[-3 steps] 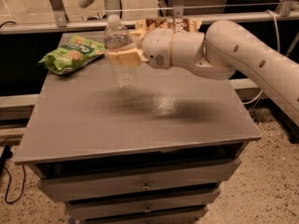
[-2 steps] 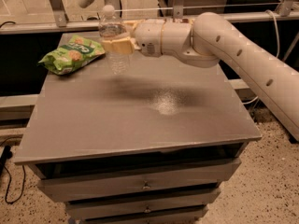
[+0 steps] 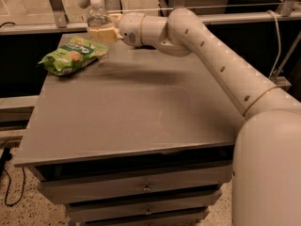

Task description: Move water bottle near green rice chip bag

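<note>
Bench (image 3: 131,112): grey flat top that fills the middle of the view and carries the task's things at its far left corner.

Arm (image 3: 221,65): pale, thick-jointed; enters at the lower right and reaches diagonally across the bench to the far left corner.

Drawers (image 3: 146,187): stacked under the front edge of the bench, all shut, each with a small central pull; what they hold is hidden.

Green chip bag (image 3: 70,55): crinkled and puffed, lying flat on the far left part of the bench, printed with pale round cakes. Its long axis runs from the left edge up toward the far corner. It appears closed and the contents are not visible.

Water bottle (image 3: 97,17): clear, with a white cap. It stands upright, long axis vertical and cap pointing up, at the far left corner just to the right of the bag's upper end. The lower body is faint against the grey surface, so whether the base touches the bench or the bag cannot be told. The fill level cannot be told either.

Hand (image 3: 102,34): at the end of the arm, over the far left corner. Its yellowish fingers (image 3: 109,35) are closed around the middle of the bottle from the right side, holding it.
</note>
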`<action>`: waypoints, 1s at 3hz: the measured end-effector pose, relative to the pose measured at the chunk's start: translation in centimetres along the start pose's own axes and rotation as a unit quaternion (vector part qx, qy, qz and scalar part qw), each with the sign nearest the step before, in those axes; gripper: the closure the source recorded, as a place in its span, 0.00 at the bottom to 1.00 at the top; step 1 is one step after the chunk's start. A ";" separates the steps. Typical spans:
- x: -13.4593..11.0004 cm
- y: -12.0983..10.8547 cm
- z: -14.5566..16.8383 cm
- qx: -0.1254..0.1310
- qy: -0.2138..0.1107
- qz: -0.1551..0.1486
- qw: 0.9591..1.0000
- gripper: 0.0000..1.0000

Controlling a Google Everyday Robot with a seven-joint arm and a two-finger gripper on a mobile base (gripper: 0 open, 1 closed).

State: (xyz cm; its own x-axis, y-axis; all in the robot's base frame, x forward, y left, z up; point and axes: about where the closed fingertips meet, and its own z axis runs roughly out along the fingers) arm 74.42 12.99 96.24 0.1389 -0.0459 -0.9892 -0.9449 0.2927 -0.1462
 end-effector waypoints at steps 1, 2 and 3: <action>1.4 -1.2 2.0 0.002 -0.006 0.018 1.000 1.00; 2.3 -1.5 3.6 -0.003 -0.014 0.034 0.999 1.00; 3.0 -1.5 4.7 -0.009 -0.012 0.049 0.999 0.82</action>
State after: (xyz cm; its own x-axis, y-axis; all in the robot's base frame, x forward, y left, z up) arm 77.61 16.93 93.49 0.0523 0.0061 -0.9986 -0.9595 0.2775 -0.0485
